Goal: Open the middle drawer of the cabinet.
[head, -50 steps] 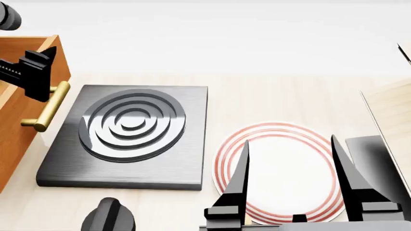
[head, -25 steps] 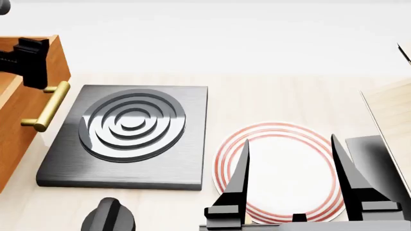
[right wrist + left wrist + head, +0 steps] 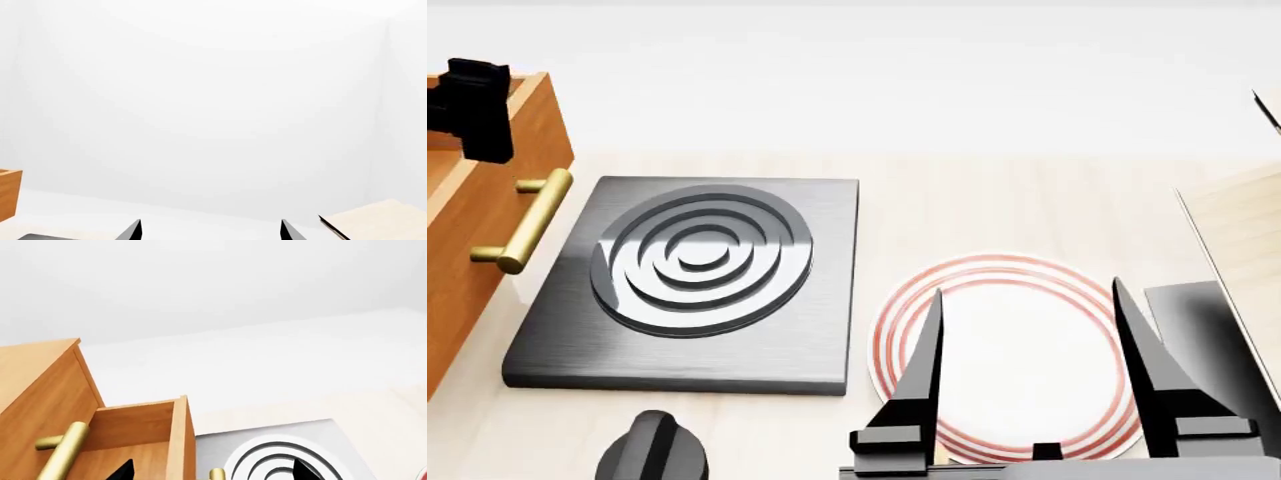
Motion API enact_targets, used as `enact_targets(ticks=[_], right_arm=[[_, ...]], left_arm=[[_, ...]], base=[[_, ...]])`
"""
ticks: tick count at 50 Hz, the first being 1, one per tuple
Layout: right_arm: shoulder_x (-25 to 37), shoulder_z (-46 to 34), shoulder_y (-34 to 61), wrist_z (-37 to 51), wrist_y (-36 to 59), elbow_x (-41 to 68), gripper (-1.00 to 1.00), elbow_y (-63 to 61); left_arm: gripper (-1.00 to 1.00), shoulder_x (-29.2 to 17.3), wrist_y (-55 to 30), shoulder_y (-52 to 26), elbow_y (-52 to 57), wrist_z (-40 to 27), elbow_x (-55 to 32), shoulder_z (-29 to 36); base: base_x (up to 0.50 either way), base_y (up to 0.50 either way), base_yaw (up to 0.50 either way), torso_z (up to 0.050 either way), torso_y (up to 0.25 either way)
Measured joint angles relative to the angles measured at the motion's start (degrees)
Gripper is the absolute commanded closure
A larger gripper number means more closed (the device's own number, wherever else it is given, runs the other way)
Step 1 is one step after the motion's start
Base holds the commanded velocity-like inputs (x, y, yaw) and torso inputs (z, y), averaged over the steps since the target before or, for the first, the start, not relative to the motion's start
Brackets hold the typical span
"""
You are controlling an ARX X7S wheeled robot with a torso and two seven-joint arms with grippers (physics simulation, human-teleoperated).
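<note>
Left gripper point(image 3: 470, 95) runs off the head view's edge, its jaws unreadable. The cabinet point(image 3: 481, 240) beneath it is cropped too. The white plate point(image 3: 1008, 355) sits partly hidden behind the right gripper point(image 3: 1034, 375).

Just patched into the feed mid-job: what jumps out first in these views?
The black hotplate with its silver concentric rings dominates the tabletop's left-centre, and beside it lies a white plate with red rings, framed by the open right gripper near the bottom. At far left the orange-brown cabinet shows a pulled-out drawer with a brass handle, the left gripper above it.
</note>
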Motion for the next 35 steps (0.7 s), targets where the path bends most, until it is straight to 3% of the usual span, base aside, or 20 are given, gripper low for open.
enact_targets(ticks=[35], right_arm=[[-0.1, 0.0, -0.2, -0.4, -0.2, -0.7, -1.00, 0.3]], left_arm=[[-1.00, 1.4, 3.7, 0.1, -7.1, -0.4, 0.4, -1.3]], base=[[0.00, 0.00, 0.00, -0.001, 0.000]])
